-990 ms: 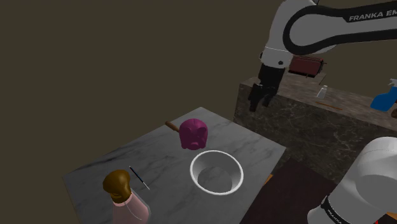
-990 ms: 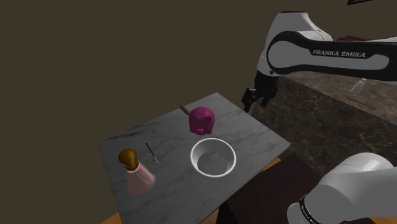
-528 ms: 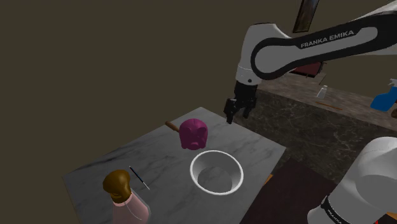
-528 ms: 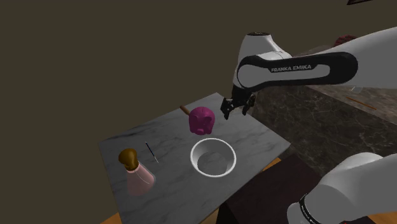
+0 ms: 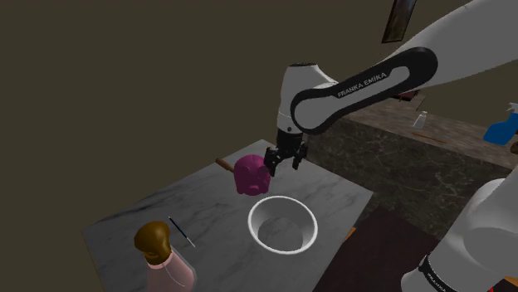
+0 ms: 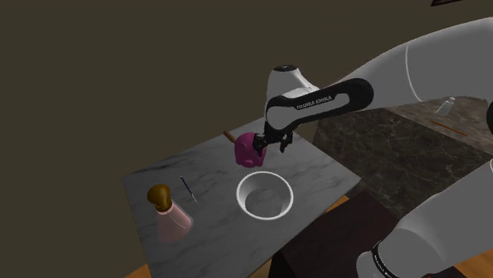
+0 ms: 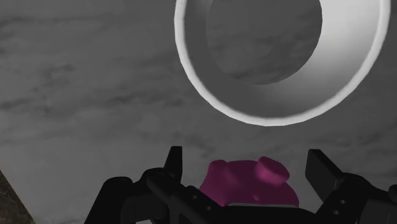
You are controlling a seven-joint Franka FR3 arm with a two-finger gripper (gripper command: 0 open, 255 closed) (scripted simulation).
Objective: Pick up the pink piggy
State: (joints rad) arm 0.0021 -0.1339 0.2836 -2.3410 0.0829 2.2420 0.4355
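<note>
In the last second the arm has swung off the dark stone counter [image 5: 390, 158] and come down over the table, while the magenta piggy [image 5: 251, 174] has not shifted. It stands on the grey marble tabletop [image 5: 191, 199] toward its far edge, just beyond the white bowl [image 5: 283, 198] and apart from it.

The black gripper [image 5: 280, 159] is now just beside and above the piggy on the shoulder view's right. In the wrist view its fingers stand wide apart, with the piggy's [image 7: 248, 184] rounded back between them and neither pad touching it, so nothing is held.

The piggy looks like a stiff, smooth moulded shell, probably hollow and light. Its domed back could slide out of a shallow pinch. The safer hold seems to be low across the two flanks at the widest part of the body, clear of the snout and ears.

A short brown handle [image 5: 222, 164] pokes out behind the piggy. Well apart, near the table's front corner, lie a thin dark stick [image 5: 182, 231] and a brown-topped pink object [image 5: 162, 253].
</note>
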